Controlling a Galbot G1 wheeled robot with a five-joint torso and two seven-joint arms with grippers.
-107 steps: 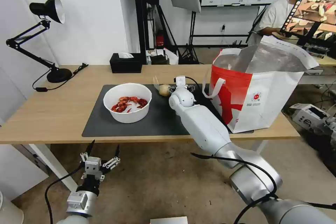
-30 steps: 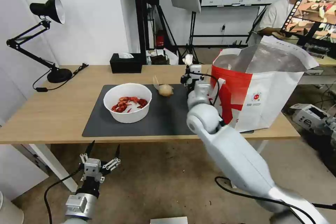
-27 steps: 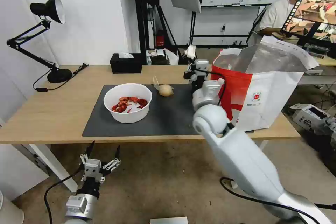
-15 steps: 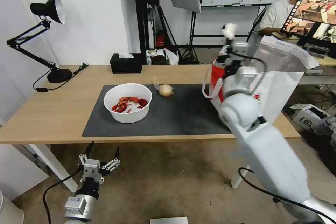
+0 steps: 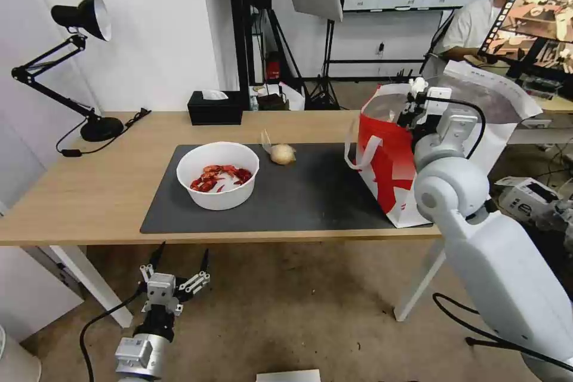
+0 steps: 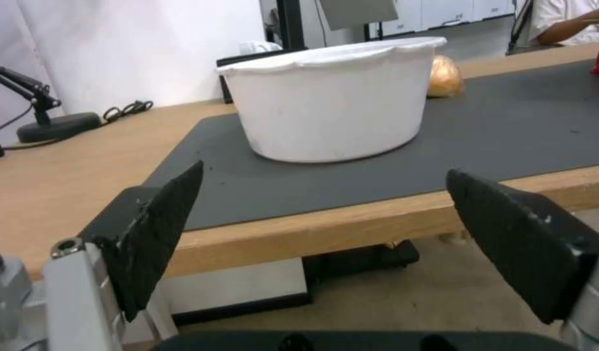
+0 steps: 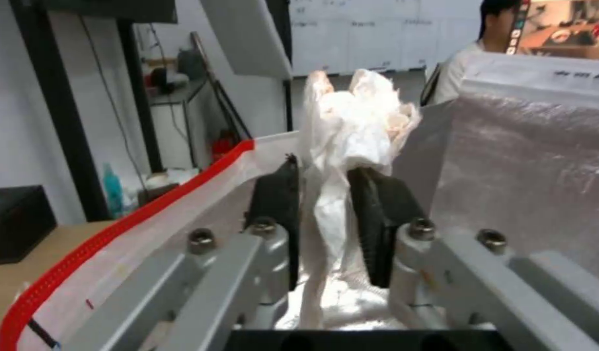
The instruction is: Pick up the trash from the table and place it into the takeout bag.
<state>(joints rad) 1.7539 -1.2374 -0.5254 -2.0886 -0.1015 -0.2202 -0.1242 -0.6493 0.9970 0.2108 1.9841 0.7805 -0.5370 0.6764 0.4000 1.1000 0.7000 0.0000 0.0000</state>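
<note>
One crumpled white tissue [image 7: 351,126] is pinched between the black pads of the right gripper [image 7: 328,219], which hangs over the open mouth of the large red-and-white takeout bag with silver foil lining [image 5: 394,161]. Light tissue could cling to a pad on release, or drift onto the rim nearest the gripper instead of falling inside. Well away from that gripper, the white round bowl of red crayfish shells [image 5: 218,174] and the clear-bagged yellowish bun [image 5: 282,154] sit on the dark grey mat [image 5: 310,203] covering the light-wood tabletop [image 5: 89,191]. Below the tabletop edge the left gripper [image 5: 176,265] idles, spread wide. Studio stands crowd the room behind.
</note>
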